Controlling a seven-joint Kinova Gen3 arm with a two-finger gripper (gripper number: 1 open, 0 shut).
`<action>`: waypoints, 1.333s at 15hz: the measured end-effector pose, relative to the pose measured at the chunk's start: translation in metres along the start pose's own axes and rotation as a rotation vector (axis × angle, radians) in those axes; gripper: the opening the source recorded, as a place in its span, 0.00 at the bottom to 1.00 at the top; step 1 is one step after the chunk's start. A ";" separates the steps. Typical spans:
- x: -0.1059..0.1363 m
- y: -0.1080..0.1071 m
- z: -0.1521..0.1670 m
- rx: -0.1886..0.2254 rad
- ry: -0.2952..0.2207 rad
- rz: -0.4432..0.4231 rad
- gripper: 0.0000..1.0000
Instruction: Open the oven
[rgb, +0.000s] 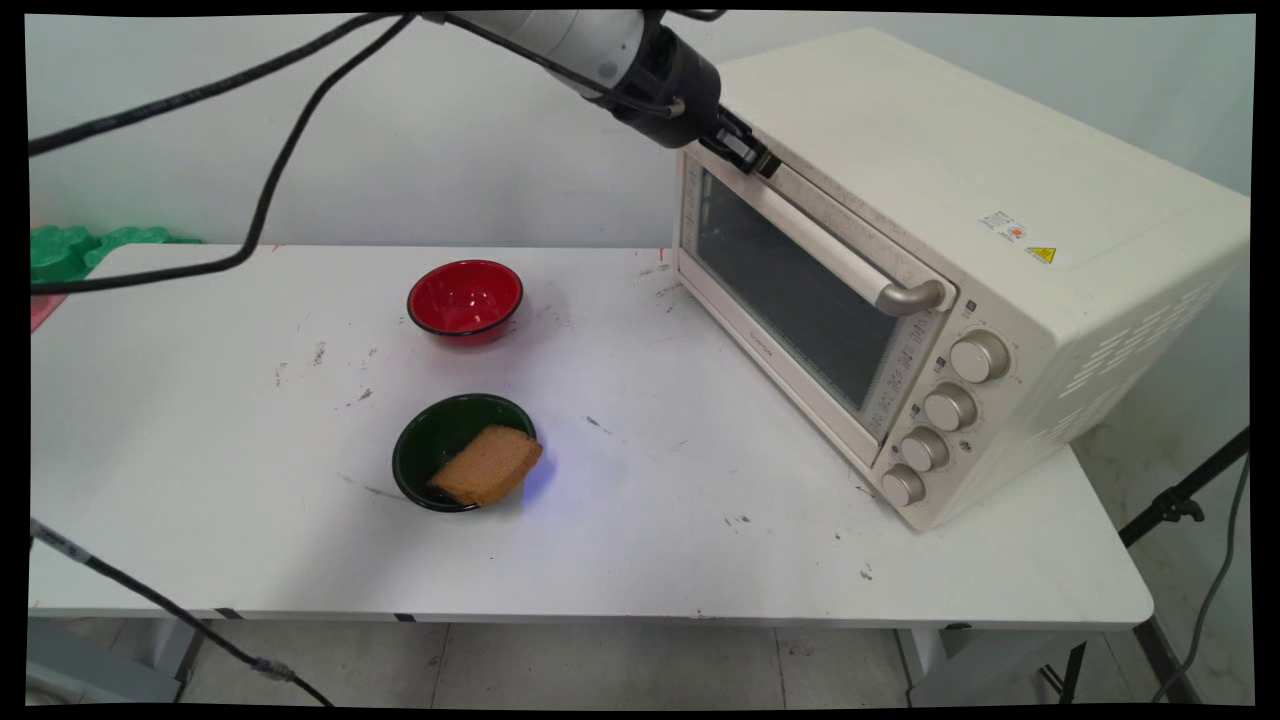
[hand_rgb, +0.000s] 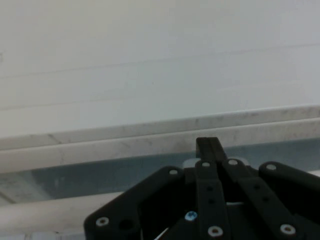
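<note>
The table (rgb: 700, 560) carries a cream toaster oven (rgb: 960, 250) at right, door closed. The arm reaches down from upper left; its gripper (rgb: 745, 150), fingers (hand_rgb: 207, 150) pressed together, holding nothing, meets the oven's top front edge by the handle (rgb: 850, 262). Well apart: green bowl (rgb: 440, 440) with bread (rgb: 488, 465), red bowl (rgb: 465, 298).

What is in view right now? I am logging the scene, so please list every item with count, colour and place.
Toaster oven: one, cream, table's right side, door shut.
Oven door handle: one, cream and silver bar, across the door's top.
Red bowl: one, mid-table, far side.
Green bowl: one, dark green, nearer the camera.
Bread slice: one, brown, leaning in the green bowl.
Table: one, white.
Gripper: one, black, fingers together, at the handle's far end.
</note>
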 end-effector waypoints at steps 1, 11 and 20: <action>-0.001 0.000 0.001 0.001 -0.003 0.000 0.00; -0.005 0.005 0.011 0.000 -0.019 0.005 0.00; -0.019 0.004 0.000 -0.005 -0.036 0.023 0.00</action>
